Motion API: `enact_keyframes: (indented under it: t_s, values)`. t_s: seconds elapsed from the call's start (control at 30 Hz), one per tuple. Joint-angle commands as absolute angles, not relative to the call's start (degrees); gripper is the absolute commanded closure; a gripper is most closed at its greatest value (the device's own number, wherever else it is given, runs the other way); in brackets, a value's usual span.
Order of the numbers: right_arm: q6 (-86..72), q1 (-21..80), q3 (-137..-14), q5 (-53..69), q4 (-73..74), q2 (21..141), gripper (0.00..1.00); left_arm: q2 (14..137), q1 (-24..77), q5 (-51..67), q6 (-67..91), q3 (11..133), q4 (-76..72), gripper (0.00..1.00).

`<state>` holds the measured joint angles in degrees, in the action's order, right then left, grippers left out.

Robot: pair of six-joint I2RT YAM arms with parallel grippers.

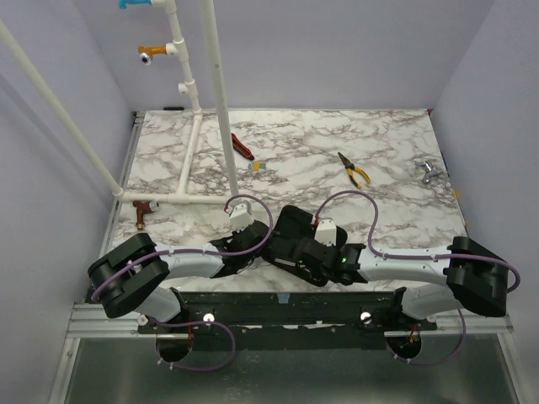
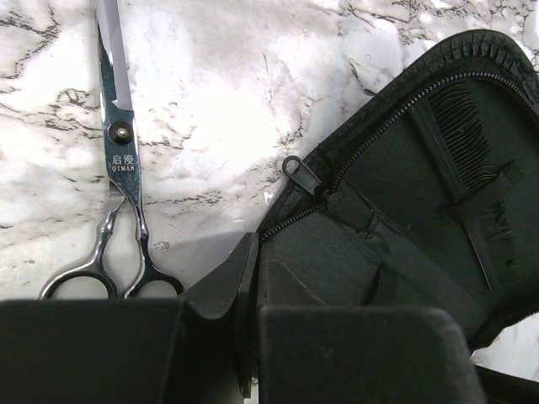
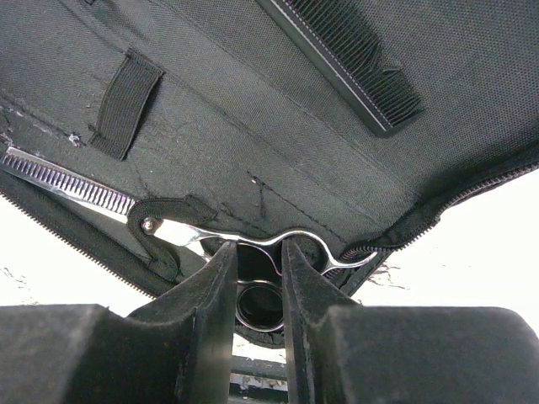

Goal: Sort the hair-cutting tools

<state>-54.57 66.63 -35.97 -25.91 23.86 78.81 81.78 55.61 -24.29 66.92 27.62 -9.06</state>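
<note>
Closest to the right wrist camera, the right gripper (image 3: pixel 257 265) has its two black fingers drawn in on a finger ring of the toothed scissors (image 3: pixel 76 183). The ring is pinched between them, right at the lower lip of the open black case (image 3: pixel 253 126). Those scissors lie inside the case along its lower edge, with a snapped strap over the pivot and the second ring partly hidden behind the fingers. The comb (image 3: pixel 345 59) sits higher in the case, its upper end cut off by the frame, and an unused elastic loop (image 3: pixel 126 105) lies to its left. The left gripper (image 2: pixel 253 278) meets the case's near corner with only a thin slit between its fingers. The zippered rim runs into that slit and looks nipped there, though black on black makes the contact hard to read. The plain scissors (image 2: pixel 122 160) lie shut on the marble table (image 2: pixel 253 101), well left of the case, with the blade tip out of frame. From above, the left arm (image 1: pixel 189 263) and right arm (image 1: pixel 404 268) are both folded low, with their forearms angling inward and covering much of the case. The yellow-handled pliers (image 1: pixel 354 170) and the red-and-black tool (image 1: pixel 242 147) lie well beyond it.
</note>
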Motion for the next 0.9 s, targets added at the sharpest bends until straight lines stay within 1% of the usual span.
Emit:
enact_keyframes:
  t_s: [0.0,0.37,0.87]
  values:
    - [-60.0,66.4,-34.9,-16.6,1.3,85.6,0.74,83.5,59.1,-13.2,68.7,26.5,-6.1,1.0]
    - [-58.8,66.4,-34.2,-14.2,-3.9,85.5,0.72,83.6,59.2,-13.2,68.7,26.6,-6.5,1.0]
    - [-57.8,66.4,-36.0,-11.6,-7.1,87.7,0.72,84.0,60.0,-13.5,68.6,27.1,-6.5,1.0]
